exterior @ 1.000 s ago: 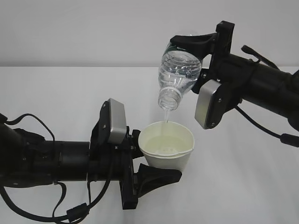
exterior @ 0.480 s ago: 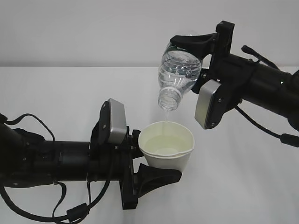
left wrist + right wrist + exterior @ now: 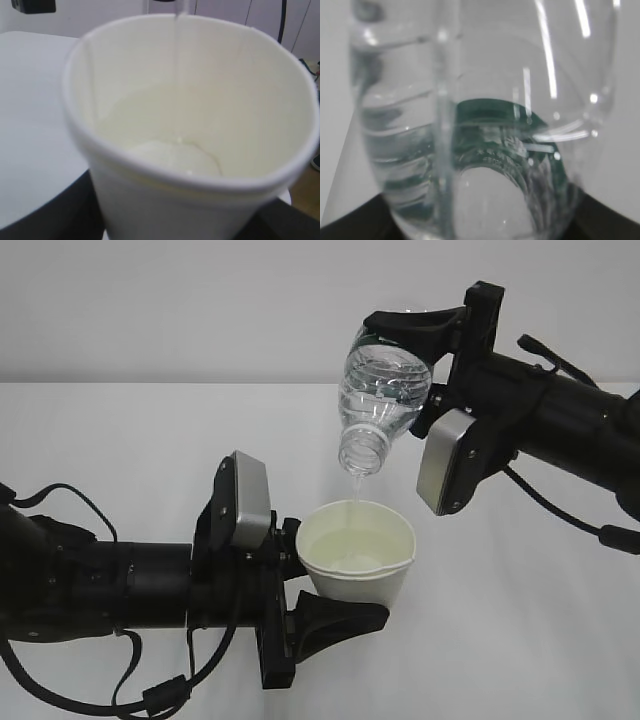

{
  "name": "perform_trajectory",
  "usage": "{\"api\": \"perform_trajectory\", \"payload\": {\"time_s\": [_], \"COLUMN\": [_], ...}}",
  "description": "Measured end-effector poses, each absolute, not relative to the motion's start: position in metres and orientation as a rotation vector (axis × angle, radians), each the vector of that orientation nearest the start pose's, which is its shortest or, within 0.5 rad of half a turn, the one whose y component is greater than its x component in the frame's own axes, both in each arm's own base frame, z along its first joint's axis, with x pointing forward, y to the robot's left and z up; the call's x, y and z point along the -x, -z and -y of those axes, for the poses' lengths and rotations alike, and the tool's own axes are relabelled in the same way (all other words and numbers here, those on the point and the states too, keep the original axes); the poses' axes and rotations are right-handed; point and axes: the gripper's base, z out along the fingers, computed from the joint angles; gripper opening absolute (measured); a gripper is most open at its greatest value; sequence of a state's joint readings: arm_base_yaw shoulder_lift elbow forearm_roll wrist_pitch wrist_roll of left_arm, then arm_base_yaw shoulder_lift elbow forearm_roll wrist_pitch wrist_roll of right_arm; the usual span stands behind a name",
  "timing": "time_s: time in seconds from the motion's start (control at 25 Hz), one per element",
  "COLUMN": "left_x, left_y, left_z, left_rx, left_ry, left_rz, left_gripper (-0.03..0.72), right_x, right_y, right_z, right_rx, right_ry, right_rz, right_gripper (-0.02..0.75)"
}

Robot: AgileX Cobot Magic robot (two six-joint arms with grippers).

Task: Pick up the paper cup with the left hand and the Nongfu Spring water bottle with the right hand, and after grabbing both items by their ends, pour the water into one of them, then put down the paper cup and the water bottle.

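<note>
Clear water is seen as a thin stream falling from the tilted bottle into the cup directly below it. The cup is clamped by the left claw above the white counter. The bottle's base is clamped by the right claw. A grey plate hangs right of the cup.

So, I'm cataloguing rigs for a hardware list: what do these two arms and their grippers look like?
Both arms are matte black with thick round segments. The left gripper and right gripper have black angular jaws. Each wrist carries a grey rectangular plate with rounded corners. Loose black cables loop along both arms. No markings are legible.
</note>
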State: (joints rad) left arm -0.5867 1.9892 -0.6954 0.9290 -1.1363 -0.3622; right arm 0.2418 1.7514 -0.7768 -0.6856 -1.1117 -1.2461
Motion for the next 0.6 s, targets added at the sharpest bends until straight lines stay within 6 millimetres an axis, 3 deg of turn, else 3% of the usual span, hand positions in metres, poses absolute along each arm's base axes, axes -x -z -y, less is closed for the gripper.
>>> {"api": "perform_trajectory", "payload": {"time_s": [0.6], "left_x": [-0.2297], "left_y": [-0.1206], "left_z": [0.2320], "left_rx": [-1.193], "left_ry": [1.052], "left_rz": [-1.482], "left_gripper": [0.453], "right_x": [-0.3163], "right_y": [-0.2220], "right_z": [-0.1312], "right_rx": [1.434], "right_ry": [0.655], "right_rz": [-0.470], "right_gripper": [0.438]}}
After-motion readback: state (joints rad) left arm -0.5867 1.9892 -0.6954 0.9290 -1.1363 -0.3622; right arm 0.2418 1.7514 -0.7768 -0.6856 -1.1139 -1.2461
